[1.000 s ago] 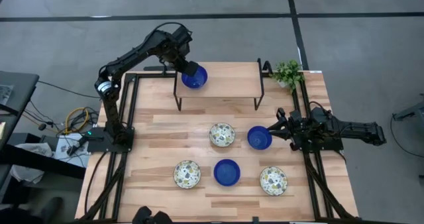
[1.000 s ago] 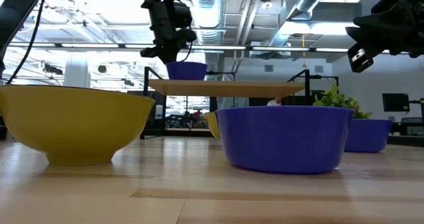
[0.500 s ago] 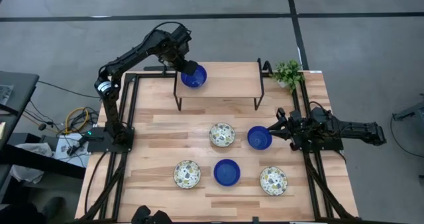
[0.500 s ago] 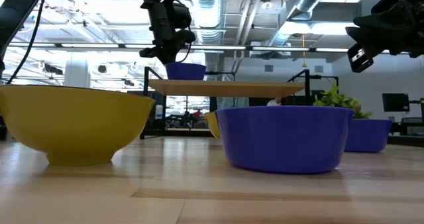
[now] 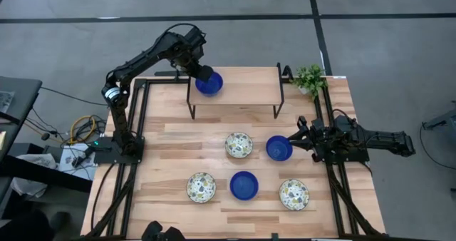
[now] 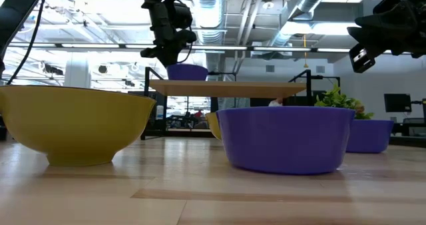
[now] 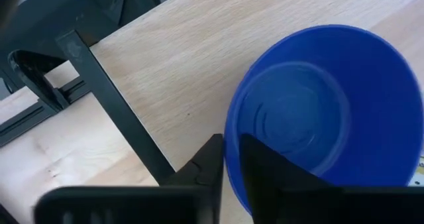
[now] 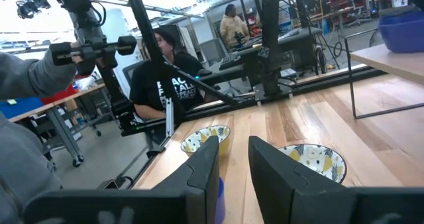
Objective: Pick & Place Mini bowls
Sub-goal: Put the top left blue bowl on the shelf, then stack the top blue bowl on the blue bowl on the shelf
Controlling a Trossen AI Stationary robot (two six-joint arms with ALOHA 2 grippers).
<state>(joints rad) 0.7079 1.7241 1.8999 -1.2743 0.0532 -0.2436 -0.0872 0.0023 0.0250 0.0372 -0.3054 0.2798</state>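
Note:
A cobalt blue mini bowl [image 5: 209, 83] [image 6: 188, 71] is on the raised wooden shelf [image 5: 246, 91], and my left gripper [image 5: 202, 73] [image 7: 230, 139] is opening at its rim. A second blue bowl [image 5: 278, 149] stands on the table's right. My right gripper [image 5: 294, 140] [image 8: 233, 143] hovers above that bowl's right rim, its fingers a narrow gap apart and holding nothing. A third blue bowl [image 5: 244, 185] stands near the front edge. Three floral bowls [image 5: 239, 145] [image 5: 201, 187] [image 5: 293, 195], yellow outside, rest on their bases on the table. My left gripper is loosely open around the shelf bowl's rim [image 7: 232, 128] on its far-left side, with one finger [image 7: 265, 161] inside the bowl and the other [image 7: 211, 164] outside. The fingers slant down from the far left. The bowl stays upright, with its base at the shelf's top.
A small green plant [image 5: 310, 78] stands at the table's far right corner. The shelf stands on thin black legs [image 5: 189, 102] across the far half of the table. People sit beyond the table's left side [image 8: 165, 71], and a grey sleeve [image 8: 33, 78] is closer in.

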